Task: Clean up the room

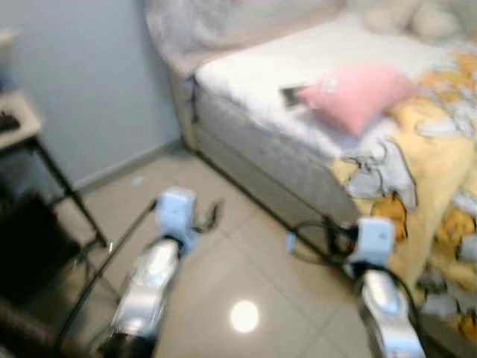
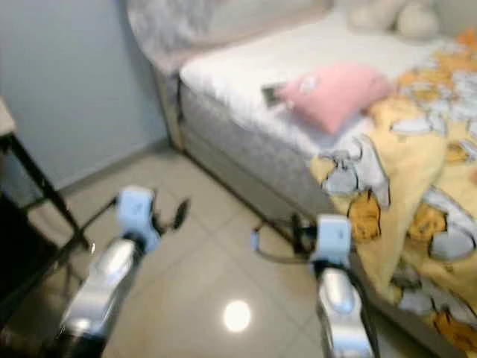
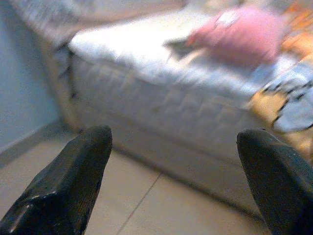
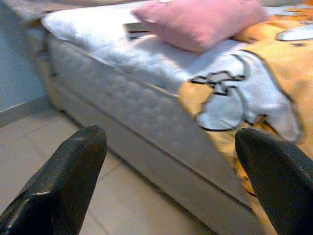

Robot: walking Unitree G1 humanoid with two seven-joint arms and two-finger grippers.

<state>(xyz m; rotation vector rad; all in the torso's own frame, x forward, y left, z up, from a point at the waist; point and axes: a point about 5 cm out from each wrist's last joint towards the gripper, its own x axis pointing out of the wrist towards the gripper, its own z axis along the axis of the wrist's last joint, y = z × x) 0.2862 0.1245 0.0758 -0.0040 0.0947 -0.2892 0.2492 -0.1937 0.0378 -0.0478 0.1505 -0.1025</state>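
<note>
Both arms reach out low in the frame over the tiled floor [image 1: 223, 253], left gripper [image 3: 171, 186] and right gripper [image 4: 171, 186] each with fingers spread wide, holding nothing. Across the upper right runs the bed [image 1: 253, 142], a yellow cartoon blanket [image 1: 432, 179] draping its right side. On the white sheet, upper centre, lies a pink pillow [image 1: 358, 93], a small dark flat object [image 1: 292, 95] touching its left edge, too blurred to identify.
</note>
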